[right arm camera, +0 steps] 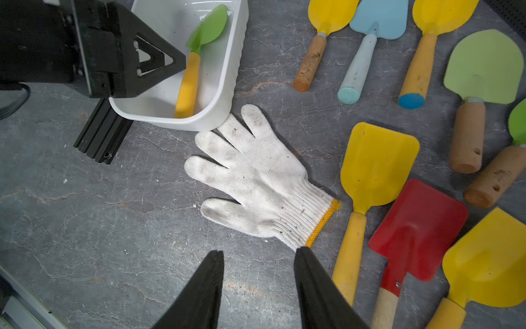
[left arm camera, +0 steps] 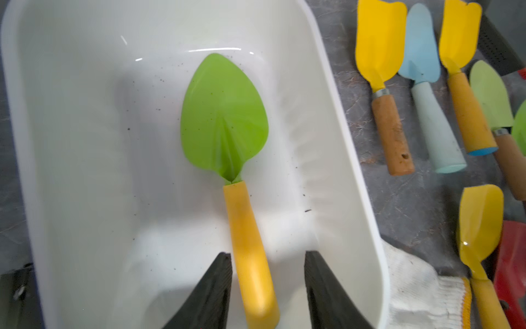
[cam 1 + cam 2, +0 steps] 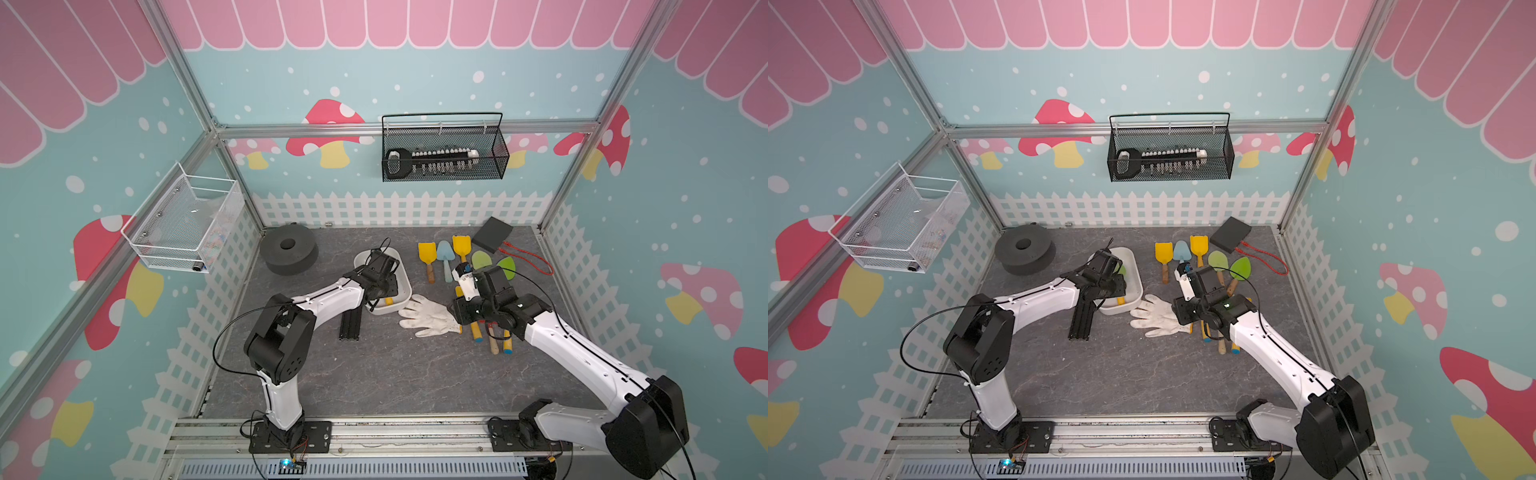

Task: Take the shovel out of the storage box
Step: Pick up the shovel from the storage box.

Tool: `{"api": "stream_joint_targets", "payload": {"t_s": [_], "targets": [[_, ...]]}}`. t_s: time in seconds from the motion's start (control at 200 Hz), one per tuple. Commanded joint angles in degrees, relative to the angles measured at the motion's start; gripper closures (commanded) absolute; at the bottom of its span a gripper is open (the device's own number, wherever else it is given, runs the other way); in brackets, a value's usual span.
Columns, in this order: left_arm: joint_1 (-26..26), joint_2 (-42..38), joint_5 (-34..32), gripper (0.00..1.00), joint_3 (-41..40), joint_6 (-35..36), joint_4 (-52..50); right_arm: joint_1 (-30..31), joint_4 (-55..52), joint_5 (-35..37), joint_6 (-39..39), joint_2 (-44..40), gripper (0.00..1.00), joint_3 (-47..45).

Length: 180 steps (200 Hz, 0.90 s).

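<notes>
Left wrist view: left fingers [image 2: 210, 290] are apart, one on each side of the yellow handle of the green shovel [image 2: 225, 114], not clamped on it.
Shovel's place: flat inside the white storage box [image 2: 307, 142], with the handle end between the fingers and the blade beyond their tips.
Likely reason: straddling the handle sets up a closing grip and a lift.
Right wrist view: right fingers [image 1: 199, 290] are apart and empty over the table [image 1: 85, 199], with the white glove [image 1: 256, 176] just beyond their tips. They are probably keeping clear.
</notes>
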Motion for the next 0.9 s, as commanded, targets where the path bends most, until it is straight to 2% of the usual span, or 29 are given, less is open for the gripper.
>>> {"api": "stream_joint_targets", "payload": {"t_s": [0.0, 0.45, 0.765, 0.896], "targets": [[1.5, 1.9, 1.2, 0.52, 3.0, -1.3, -2.5, 0.4, -0.2, 0.4, 0.3, -0.6, 0.53, -0.9], [3.8, 10.7, 5.3, 0.53, 10.0, -0.7, -3.7, 0.6, -0.5, 1.0, 0.0, -1.6, 0.53, -1.3], [4.3, 13.5, 4.5, 0.67, 11.1, -1.3, -5.3, 0.6, -0.5, 1.0, -0.1, -2.2, 0.53, -1.5], [4.4, 12.8, 4.9, 0.85, 11.0, -0.4, -5.0, 0.6, -0.5, 1.5, -0.1, -2.6, 0.53, -1.9]]}}
